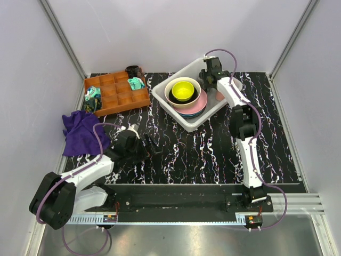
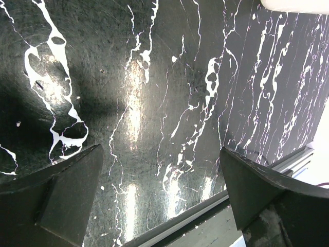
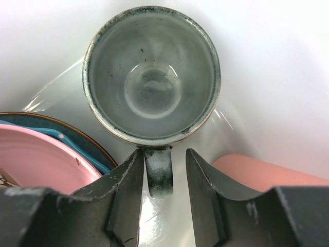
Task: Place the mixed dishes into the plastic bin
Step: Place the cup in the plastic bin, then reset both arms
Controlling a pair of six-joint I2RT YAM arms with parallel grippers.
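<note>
Left claw of mine [image 2: 160, 152] sits nearest the lens: fingers spread wide, nothing betw. them, over the black white-veined tabletop [image 2: 154, 77]. Crumpled purple cloth [image 1: 80, 130] lies just beside that arm at the table's left edge. Brown wooden compartment tray [image 1: 117, 93] is behind it, w/ small items in some cells. Centre-right is the large translucent white plastic bin [image 1: 168, 109]. It holds a small yellow bowl [image 1: 183, 90] nested in a cream bowl [image 1: 171, 88], on top of a pink plate [image 1: 201, 105]. My right claw [image 3: 164, 153] is down in the bin's far corner, jaws apart and straddling the handle of an upright grey glazed mug [image 3: 151, 72]. A gap shows on one side, so not clamped. Mug stands on the bin floor, w/ a pink cup [image 3: 267, 172] just beside.
</note>
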